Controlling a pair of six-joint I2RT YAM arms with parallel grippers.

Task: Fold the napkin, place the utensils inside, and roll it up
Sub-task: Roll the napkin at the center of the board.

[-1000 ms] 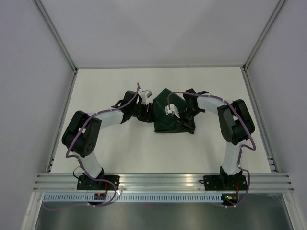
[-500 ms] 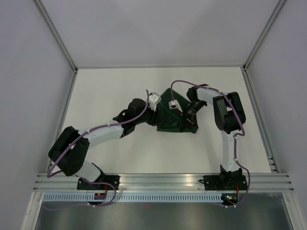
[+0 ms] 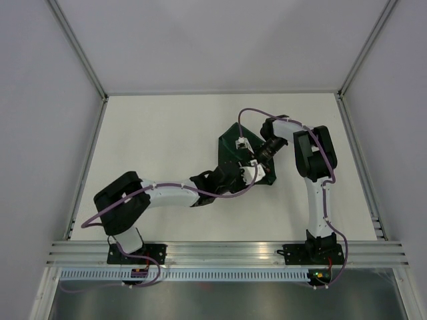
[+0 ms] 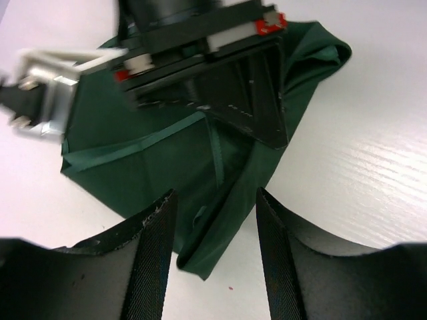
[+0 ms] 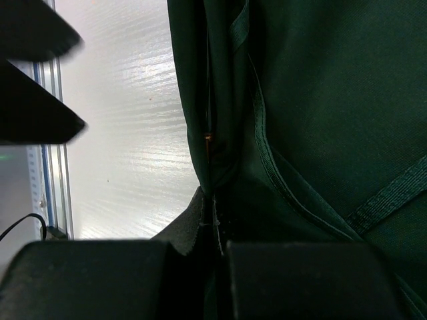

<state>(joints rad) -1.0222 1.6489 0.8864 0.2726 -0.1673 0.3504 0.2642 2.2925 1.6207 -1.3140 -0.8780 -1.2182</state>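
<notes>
The dark green napkin (image 3: 230,143) lies folded and rumpled at the middle of the table. My right gripper (image 3: 255,158) is low on its right part, shut on a fold of the cloth (image 5: 215,207). A tiny orange bit of a utensil (image 5: 208,139) peeps out of that fold; the rest of the utensils is hidden. My left gripper (image 3: 256,175) is at the napkin's near edge, open. In the left wrist view a folded corner of the napkin (image 4: 200,257) lies between its fingers (image 4: 157,253), untouched, with the right gripper (image 4: 267,127) just beyond.
White table top (image 3: 153,133) with grey walls on three sides and an aluminium rail (image 3: 227,250) along the near edge. The two arms stand close together over the napkin's near right part.
My left arm has swung from the napkin's left edge round to its near side and now points at the near right corner. My right gripper has stayed low on the cloth.
</notes>
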